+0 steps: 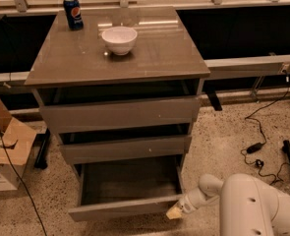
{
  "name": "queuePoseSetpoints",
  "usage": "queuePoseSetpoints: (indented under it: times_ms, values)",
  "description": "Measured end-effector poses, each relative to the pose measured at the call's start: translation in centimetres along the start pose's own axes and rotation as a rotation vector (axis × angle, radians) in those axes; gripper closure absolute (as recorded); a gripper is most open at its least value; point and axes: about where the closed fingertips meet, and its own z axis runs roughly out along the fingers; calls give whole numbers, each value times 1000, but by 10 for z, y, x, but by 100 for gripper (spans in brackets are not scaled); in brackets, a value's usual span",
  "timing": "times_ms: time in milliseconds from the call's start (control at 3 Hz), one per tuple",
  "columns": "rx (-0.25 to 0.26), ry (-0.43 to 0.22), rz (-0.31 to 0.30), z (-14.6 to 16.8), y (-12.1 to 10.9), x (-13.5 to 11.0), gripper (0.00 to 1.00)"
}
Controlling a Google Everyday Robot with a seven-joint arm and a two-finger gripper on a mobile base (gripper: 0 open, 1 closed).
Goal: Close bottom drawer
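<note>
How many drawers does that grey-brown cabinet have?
3: the tall-fronted top drawer, the middle drawer below it, and the bottom drawer, pulled out open, with the robot's pale end effector at its front right corner.

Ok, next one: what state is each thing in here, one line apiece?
Bottom drawer: pulled well out, nothing visible inside.
Middle drawer: nearly shut.
Top drawer: nearly shut.
Gripper: low, at the bottom drawer's front right corner.
Soda can: upright on the cabinet top.
Bowl: upright on the cabinet top.
Cardboard box: flaps open.
</note>
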Motion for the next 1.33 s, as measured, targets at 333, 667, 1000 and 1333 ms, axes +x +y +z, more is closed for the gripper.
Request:
queuePoseSetpoints:
  times_ms: [333, 667, 1000, 1333]
  values:
    - [0, -1, -4, 1, 0, -1, 100]
    - [-10, 5, -34, 6, -23, -31, 100]
    - [-10, 5, -34, 6, -23, -31, 100]
    - [-5, 8, -14, 11, -23, -26, 100]
